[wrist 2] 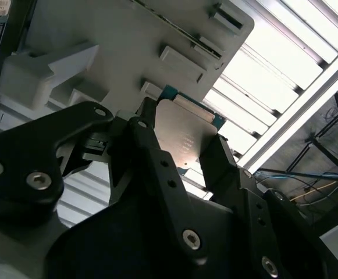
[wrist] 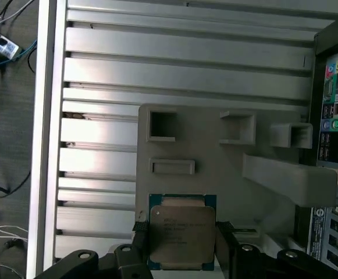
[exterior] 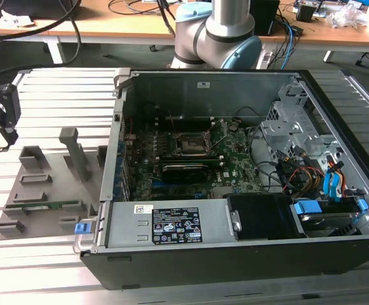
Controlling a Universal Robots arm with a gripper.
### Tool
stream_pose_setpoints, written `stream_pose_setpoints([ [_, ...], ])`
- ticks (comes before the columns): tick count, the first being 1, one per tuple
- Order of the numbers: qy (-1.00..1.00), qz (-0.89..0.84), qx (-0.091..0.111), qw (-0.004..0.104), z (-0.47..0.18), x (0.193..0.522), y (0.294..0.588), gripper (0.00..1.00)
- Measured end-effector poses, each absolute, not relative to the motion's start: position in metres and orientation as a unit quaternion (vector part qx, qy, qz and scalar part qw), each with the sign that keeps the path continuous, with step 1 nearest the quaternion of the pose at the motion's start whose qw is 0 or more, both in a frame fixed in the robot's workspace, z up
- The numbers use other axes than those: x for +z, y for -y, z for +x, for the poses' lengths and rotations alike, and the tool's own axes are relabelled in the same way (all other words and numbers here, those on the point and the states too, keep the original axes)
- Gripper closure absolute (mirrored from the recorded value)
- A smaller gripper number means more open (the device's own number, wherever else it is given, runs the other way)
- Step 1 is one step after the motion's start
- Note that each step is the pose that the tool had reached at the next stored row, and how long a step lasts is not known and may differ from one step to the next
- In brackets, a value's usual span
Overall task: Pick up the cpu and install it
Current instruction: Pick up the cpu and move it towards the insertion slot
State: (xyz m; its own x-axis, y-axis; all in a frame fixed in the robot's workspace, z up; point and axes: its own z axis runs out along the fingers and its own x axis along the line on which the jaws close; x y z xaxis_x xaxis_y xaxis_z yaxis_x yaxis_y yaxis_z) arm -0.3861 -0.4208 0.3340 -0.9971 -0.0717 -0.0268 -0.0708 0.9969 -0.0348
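The end effector [wrist: 181, 228] is clenched on the cpu [wrist: 181, 235], gripping it by two opposite edges.
In the first wrist view the chip's silvery top faces the camera, held over one end of the grey parts holder [wrist: 215, 174], which lies on the slatted aluminium tabletop [wrist: 99, 70]. Farther off, toward the exterior view's right, the open computer case [exterior: 203, 86] shows its motherboard socket [exterior: 187, 145].

The arm's [exterior: 225, 28] grey-and-blue joint stands at the back while the black pincer [exterior: 3, 121] hangs at the exterior view's left edge, fingers [wrist 2: 148, 133] clamped on the cpu's [wrist: 180, 235] opposite edges.
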Motion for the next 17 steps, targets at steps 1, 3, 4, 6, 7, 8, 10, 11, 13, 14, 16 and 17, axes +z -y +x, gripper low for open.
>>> stream_pose_setpoints([
  [1,-0.999,-0.036,-0.017,0.014,-0.386,0.338,0.421,0.45],
  [3,-0.999,-0.036,-0.017,0.014,-0.386,0.343,0.421,0.45],
  [4,-0.999,-0.036,-0.017,0.014,-0.386,0.347,0.421,0.45],
  [6,-0.999,-0.036,-0.017,0.014,-0.386,0.356,0.421,0.45],
  [7,-0.999,-0.036,-0.017,0.014,-0.386,0.362,0.421,0.45],
  [8,-0.999,-0.036,-0.017,0.014,-0.386,0.367,0.421,0.45],
  [10,-0.999,-0.036,-0.017,0.014,-0.386,0.377,0.421,0.45],
  [11,-0.999,-0.036,-0.017,0.014,-0.386,0.382,0.421,0.45],
  [13,-0.999,-0.036,-0.017,0.014,-0.386,0.394,0.421,0.45],
  [14,-0.999,-0.036,-0.017,0.014,-0.386,0.4,0.421,0.45],
  [16,-0.999,-0.036,-0.017,0.014,-0.386,0.409,0.421,0.45],
  [17,-0.999,-0.036,-0.017,0.014,-0.386,0.413,0.421,0.45],
])
